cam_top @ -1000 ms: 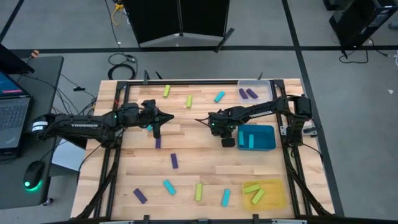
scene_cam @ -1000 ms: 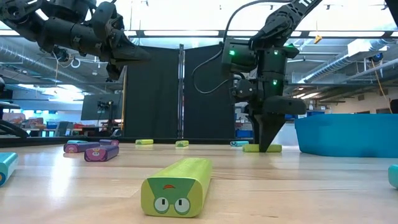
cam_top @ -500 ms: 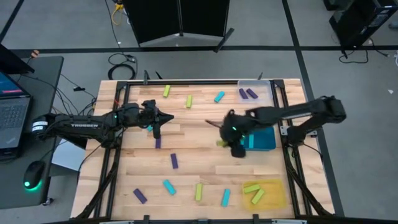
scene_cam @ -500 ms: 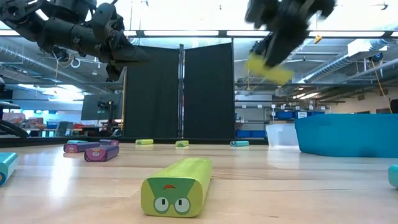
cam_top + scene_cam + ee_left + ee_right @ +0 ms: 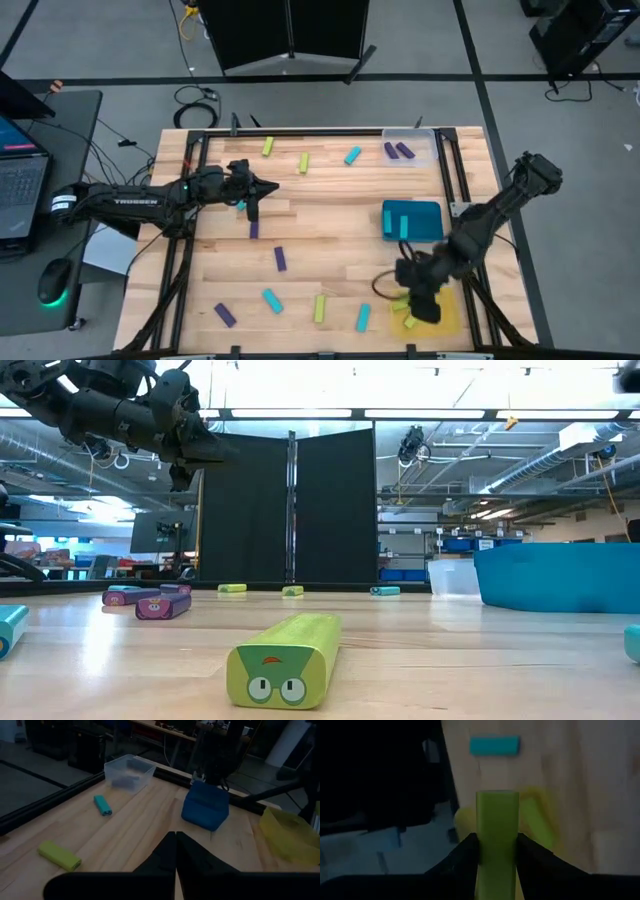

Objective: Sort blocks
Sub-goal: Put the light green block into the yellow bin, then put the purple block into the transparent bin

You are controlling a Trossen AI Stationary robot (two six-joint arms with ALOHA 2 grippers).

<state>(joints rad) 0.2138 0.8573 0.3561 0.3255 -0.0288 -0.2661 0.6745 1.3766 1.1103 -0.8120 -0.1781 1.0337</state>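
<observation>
Small purple, cyan and yellow-green blocks lie scattered on the wooden table [image 5: 320,210]. My right gripper [image 5: 420,300] hovers over the yellow tray [image 5: 447,312] at the near right corner, shut on a yellow-green block [image 5: 497,830]. Two other yellow-green blocks lie in that tray. The teal tray [image 5: 425,222] holds two cyan blocks [image 5: 403,228], and the clear tray [image 5: 412,140] holds purple blocks [image 5: 399,150]. My left gripper [image 5: 252,190] hangs shut above the table's left middle, over a purple block [image 5: 254,230], touching nothing. My right gripper pinches the yellow-green block by its two long sides [image 5: 480,840], one finger [image 5: 465,855] on each. The fingers come from above, and the block's free end [image 5: 497,797] sticks out past the fingertips. It is lifted clear above the yellow tray.
Loose near the near edge are a purple block [image 5: 225,315], a cyan block [image 5: 272,300], a yellow-green block [image 5: 320,308] and a cyan block [image 5: 364,318]. Farther off lie a purple block [image 5: 281,259], two yellow-green blocks [image 5: 268,147], [image 5: 304,162] and a cyan block [image 5: 353,156]. A black frame borders the table.
My right gripper, shut on the yellow-green block beside the teal tray, lifted it off the table and swung it toward the near right corner, ending over the yellow tray. The left arm kept still.
</observation>
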